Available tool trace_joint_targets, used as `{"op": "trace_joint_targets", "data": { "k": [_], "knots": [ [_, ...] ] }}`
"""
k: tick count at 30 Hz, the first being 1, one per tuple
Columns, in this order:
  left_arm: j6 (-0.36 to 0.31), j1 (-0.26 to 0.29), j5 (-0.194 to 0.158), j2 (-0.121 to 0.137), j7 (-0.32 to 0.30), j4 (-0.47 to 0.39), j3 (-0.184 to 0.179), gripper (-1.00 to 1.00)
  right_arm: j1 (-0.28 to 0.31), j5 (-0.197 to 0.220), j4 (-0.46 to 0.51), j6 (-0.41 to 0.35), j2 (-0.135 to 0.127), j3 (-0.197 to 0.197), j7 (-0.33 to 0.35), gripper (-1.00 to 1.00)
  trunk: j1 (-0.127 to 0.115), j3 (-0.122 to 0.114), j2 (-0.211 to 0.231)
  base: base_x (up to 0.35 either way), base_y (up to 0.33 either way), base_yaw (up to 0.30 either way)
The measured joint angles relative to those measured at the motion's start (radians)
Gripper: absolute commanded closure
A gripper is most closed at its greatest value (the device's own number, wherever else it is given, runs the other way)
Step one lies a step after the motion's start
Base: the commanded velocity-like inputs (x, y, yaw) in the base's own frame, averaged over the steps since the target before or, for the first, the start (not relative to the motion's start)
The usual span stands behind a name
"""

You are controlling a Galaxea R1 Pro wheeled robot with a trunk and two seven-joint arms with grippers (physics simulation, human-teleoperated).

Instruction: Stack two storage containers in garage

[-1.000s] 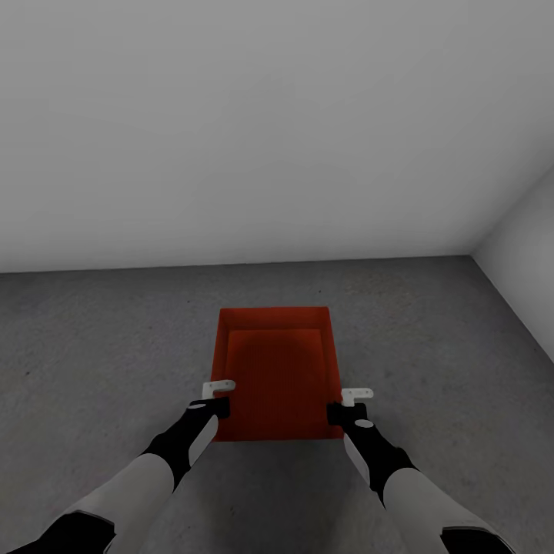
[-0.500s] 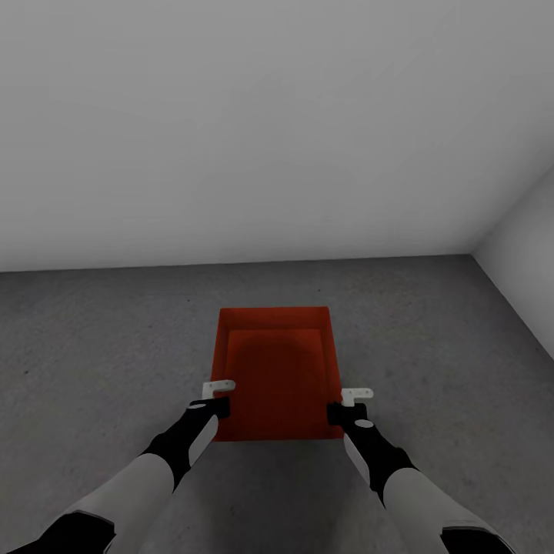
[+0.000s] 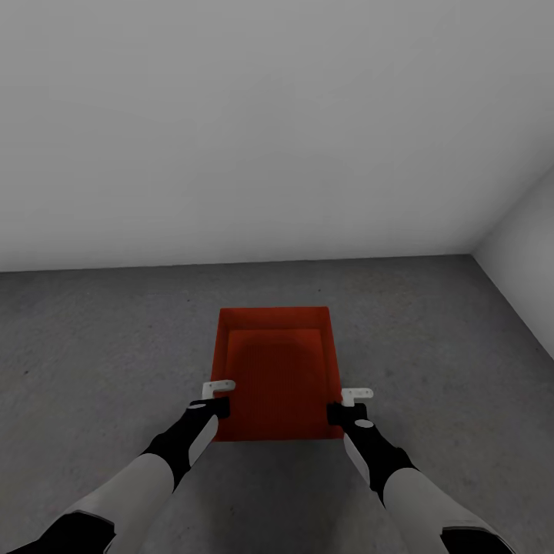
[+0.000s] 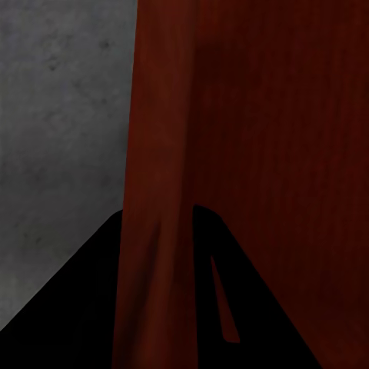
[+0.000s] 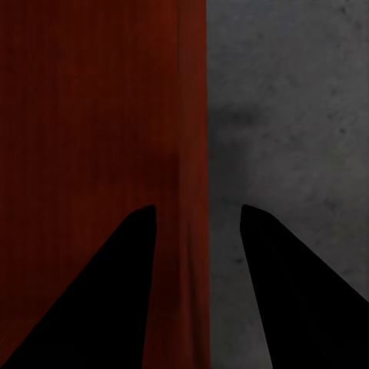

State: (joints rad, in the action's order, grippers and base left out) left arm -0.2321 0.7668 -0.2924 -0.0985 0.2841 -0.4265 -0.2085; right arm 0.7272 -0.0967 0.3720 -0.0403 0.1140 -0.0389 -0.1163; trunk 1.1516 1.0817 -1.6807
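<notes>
Grey garage walls and the dark concrete floor [image 3: 100,346] are seen around one red-orange container [image 3: 277,373], apparently resting on the floor near the corner. Its side walls are straddled near the rim by the left tool [image 3: 218,394] and right tool [image 3: 350,402]; the left looks clamped on its wall, the right narrowly parted.

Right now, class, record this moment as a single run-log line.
room: garage, dark concrete floor | object: red-orange open-top storage bin | left hand: straddling left wall | right hand: straddling right wall, open

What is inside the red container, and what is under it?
The storage container looks empty: only its bare red bottom shows. Around it lies the grey concrete floor. Whether it rests on that floor or on something else cannot be seen.
</notes>
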Motion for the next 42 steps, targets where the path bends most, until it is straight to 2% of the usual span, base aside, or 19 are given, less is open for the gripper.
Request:
{"op": "trace_joint_targets", "data": {
  "k": [21,29,42],
  "knots": [
    [-0.001,0.0,0.0,0.0,0.0,-0.001,0.0,1.0,0.0,-0.001,0.0,0.0,0.0,-0.001,0.001,1.0,0.0,0.0,0.0,0.0,0.0,0.0],
    [0.005,0.0,-0.015,0.002,0.001,0.002,-0.006,1.0,0.0,0.0,0.0,0.0,0.0,0.002,-0.001,1.0,0.0,0.0,0.0,0.0,-0.058,0.0],
    [0.004,0.0,-0.015,0.003,0.001,0.001,-0.008,1.0,0.0,-0.001,0.0,0.0,0.001,0.001,-0.001,1.0,0.0,0.0,0.0,0.0,-0.008,0.0]
  ]
}}
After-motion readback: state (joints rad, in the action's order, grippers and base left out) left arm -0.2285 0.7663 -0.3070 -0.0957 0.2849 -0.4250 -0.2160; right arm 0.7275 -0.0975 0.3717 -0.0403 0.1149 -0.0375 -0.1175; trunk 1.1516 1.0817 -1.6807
